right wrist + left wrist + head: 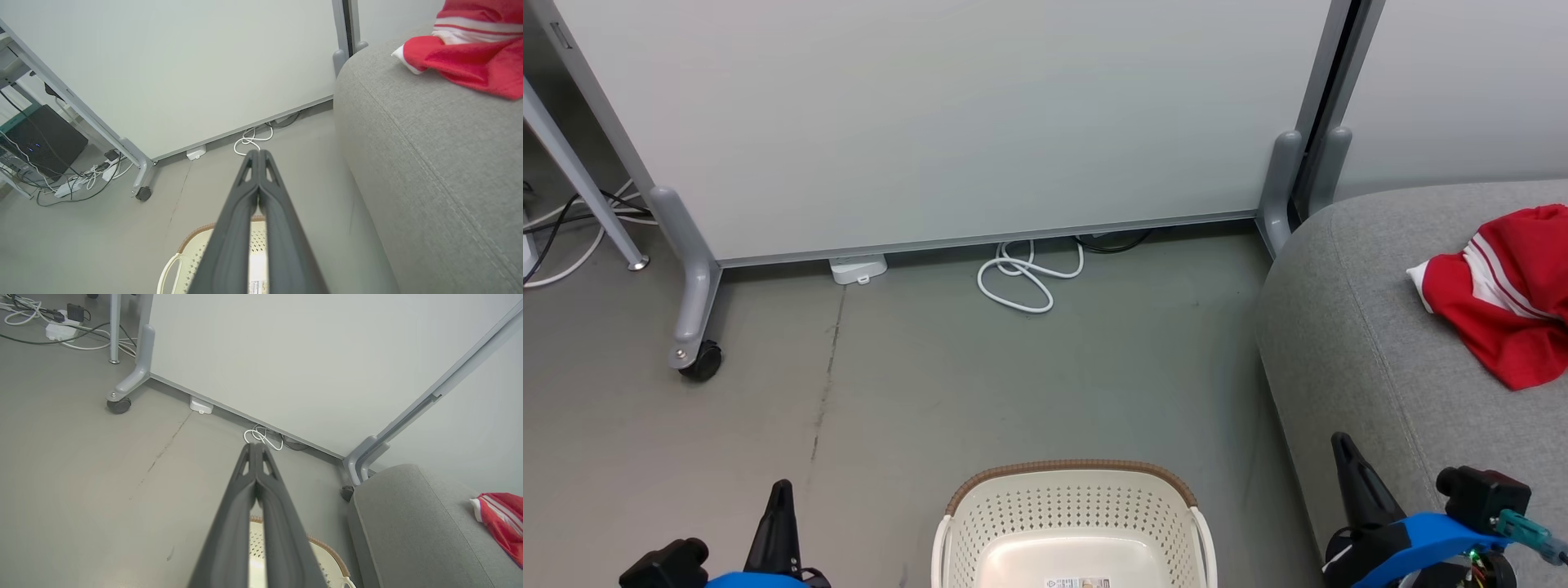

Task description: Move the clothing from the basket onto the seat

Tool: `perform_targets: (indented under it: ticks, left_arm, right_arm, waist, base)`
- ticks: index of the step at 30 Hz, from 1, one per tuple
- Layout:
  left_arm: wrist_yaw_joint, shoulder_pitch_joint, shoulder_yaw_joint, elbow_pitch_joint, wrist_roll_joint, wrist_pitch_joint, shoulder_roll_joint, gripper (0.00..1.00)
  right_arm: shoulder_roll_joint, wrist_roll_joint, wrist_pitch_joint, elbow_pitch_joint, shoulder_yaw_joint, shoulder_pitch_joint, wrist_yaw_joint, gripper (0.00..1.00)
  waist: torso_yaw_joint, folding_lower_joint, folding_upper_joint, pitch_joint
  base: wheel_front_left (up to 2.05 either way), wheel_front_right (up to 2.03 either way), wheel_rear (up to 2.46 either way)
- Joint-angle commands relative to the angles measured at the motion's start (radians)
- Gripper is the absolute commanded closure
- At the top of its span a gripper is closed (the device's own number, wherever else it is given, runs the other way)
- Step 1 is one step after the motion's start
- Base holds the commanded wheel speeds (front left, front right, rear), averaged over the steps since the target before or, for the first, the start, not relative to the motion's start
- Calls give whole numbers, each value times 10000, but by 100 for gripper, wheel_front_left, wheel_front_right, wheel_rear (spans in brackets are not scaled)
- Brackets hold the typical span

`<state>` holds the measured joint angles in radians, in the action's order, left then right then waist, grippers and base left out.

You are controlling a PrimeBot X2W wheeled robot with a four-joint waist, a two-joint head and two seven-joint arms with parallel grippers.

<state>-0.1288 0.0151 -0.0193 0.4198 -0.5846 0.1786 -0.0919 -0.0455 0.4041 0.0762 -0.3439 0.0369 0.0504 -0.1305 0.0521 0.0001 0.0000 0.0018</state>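
Red clothing [1507, 298] with white stripes lies crumpled on the grey seat [1372, 359] at the right; it also shows as clothing [502, 520] and clothing [470, 53] on the seat [408, 522] [429, 143]. The cream basket [1074, 523] stands on the floor at the bottom centre, its visible bottom bare but for a label. My left gripper [783, 490] is shut and holds nothing, left of the basket. My right gripper [1342, 445] is shut and holds nothing, by the seat's front edge. Both wrist views show the fingers pressed together above the basket [327, 555] [192, 253].
A pale partition panel [947, 122] on castor feet [698, 359] stands across the back. A white cable coil [1025, 278] and a small white box [858, 268] lie at its base. More cables and a power strip [69, 185] lie at the far left.
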Motion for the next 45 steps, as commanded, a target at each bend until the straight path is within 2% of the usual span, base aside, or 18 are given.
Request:
perform_targets:
  ticks: [1,31,45]
  left_arm:
    - [-5,-363,81,-227,-429,-102,-35,100]
    - [-13,-754,588,-839,-4262,-1204,138,100]
    - [-17,-892,767,-1063,-5679,-1621,198,100]
  right_arm:
    - [-27,519,-65,203,50,201,-2,100]
    - [-43,5020,-779,536,332,397,-3,100]
    - [-50,6694,-1050,660,444,458,-3,100]
  waist:
    - [-8,-1,0,0]
    - [-152,-1,0,3]
    - [-219,-1,0,4]
  base:
    - [0,0,0]
    - [0,0,0]
    - [0,0,0]
